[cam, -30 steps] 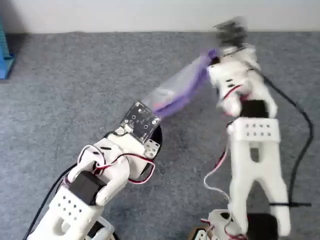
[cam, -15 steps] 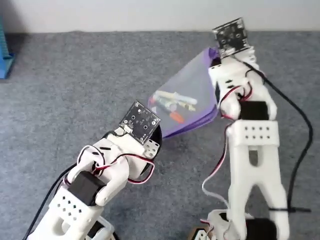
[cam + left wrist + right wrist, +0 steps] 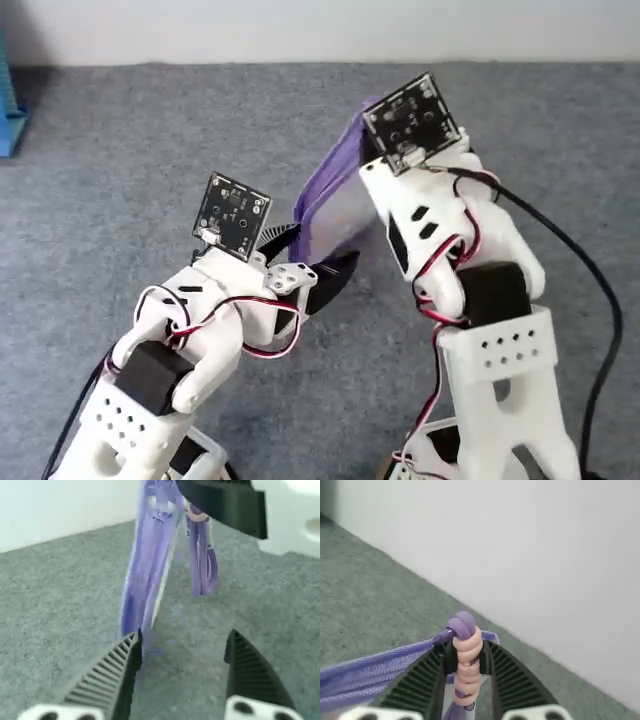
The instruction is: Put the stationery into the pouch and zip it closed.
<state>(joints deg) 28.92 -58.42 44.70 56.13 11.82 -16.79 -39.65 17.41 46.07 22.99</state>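
The purple see-through pouch [image 3: 335,195] hangs edge-on above the grey carpet, held up at its top end. My right gripper [image 3: 465,666] is shut on that end, with the pink and purple coiled pull [image 3: 466,647] squeezed between its black fingers. My left gripper [image 3: 182,677] stands open just in front of the pouch [image 3: 150,570], one finger [image 3: 117,672] close to its lower edge without gripping it. A purple cord loop [image 3: 202,560] dangles beside the pouch. In the high view the left gripper [image 3: 320,275] sits below the pouch's lower end. What is inside the pouch cannot be made out.
Grey carpet [image 3: 120,150] covers the table up to a white wall [image 3: 300,30] at the back. A blue object [image 3: 8,100] stands at the far left edge. The two arms stand close together in the middle.
The left gripper has let go of the pouch. The right arm swung the pouch toward the left and lifted it, so it now hangs edge-on instead of being stretched between the arms.
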